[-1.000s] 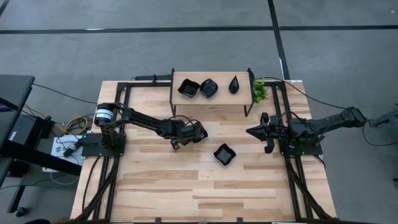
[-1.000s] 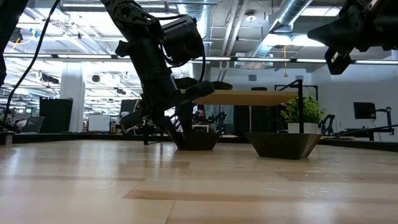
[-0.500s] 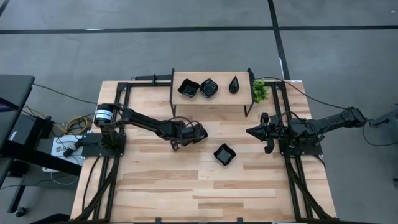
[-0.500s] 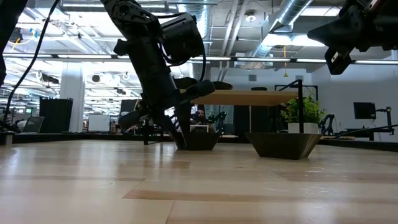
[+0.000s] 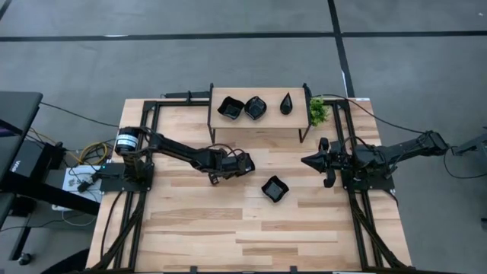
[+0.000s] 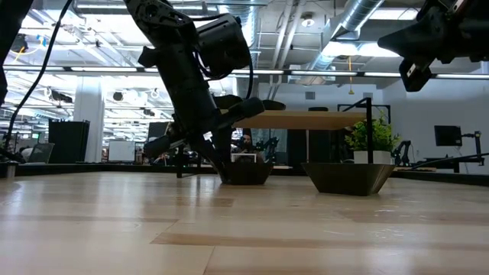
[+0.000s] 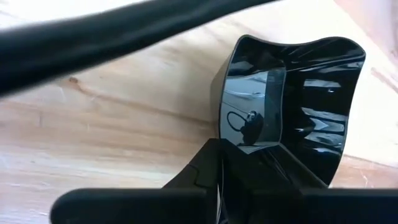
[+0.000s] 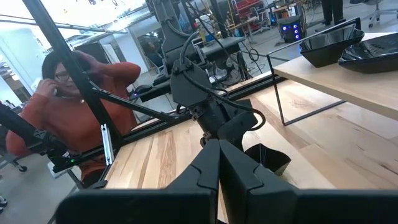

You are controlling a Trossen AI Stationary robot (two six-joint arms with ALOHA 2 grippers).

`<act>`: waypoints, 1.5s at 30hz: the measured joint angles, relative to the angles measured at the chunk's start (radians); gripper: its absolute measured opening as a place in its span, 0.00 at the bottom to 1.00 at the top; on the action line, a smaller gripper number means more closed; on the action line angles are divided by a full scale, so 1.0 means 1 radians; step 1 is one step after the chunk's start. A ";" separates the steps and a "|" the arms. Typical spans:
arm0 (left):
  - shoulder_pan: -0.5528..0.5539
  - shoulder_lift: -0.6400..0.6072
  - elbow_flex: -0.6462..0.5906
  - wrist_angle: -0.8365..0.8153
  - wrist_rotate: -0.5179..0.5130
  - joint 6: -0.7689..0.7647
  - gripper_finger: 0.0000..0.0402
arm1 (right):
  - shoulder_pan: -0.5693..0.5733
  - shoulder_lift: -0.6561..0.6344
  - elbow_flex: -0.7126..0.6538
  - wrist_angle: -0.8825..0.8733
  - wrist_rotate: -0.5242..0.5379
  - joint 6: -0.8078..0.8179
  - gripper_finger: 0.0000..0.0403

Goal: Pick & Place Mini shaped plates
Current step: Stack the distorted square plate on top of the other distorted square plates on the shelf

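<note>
The left hand (image 5: 242,162) is down at the middle of the tabletop (image 5: 198,221), its two fingers pinched tight on the rim of a small black dish (image 7: 292,93). Seen from the left wrist, the fingers grip one thin side wall, with the bowl of the dish opening beyond them. From table height, this dish (image 6: 246,173) appears to sit on the wood at the fingertips, though whether it has left the surface cannot be told.

The dish is probably stiff and light, like glazed ceramic or hard plastic. Its glossy skin looks slippery, so a thin-edge grip could let it swing or slide. It may chip if dropped. The raised wall is the sensible place to hold, since the flat base offers no purchase.

It is deep black and mirror-shiny, squarish with wavy flared edges, reflecting the camera.

A second loose dish (image 5: 275,188) lies just right of centre, near the first but apart from it. Three more dishes (image 5: 255,107), two wavy squares and a teardrop, sit on a small raised shelf (image 5: 259,123) at the far edge, beside a green plant (image 5: 317,111).

The right hand (image 5: 308,161) waits over the tabletop's right side, fingers closed on nothing.
</note>
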 joint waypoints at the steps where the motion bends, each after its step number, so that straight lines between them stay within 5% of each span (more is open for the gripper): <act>1: -0.005 0.000 0.000 0.000 0.000 0.000 0.02 | 0.000 0.000 0.000 0.000 0.000 0.000 0.00; 10: -0.039 -0.054 -0.002 0.006 -0.018 0.006 0.03 | 0.000 0.000 0.000 0.000 0.000 0.000 0.00; 24: -0.043 -0.371 -0.001 0.014 -0.092 0.237 0.02 | 0.000 0.000 0.000 0.000 0.000 0.000 0.00; 37: 0.160 -0.542 -0.001 0.099 -0.125 0.571 0.02 | 0.000 0.000 0.000 0.000 0.000 0.000 0.00; 45: 0.308 -0.552 0.000 0.180 -0.106 0.629 0.02 | 0.000 0.000 0.000 0.000 0.000 0.016 0.00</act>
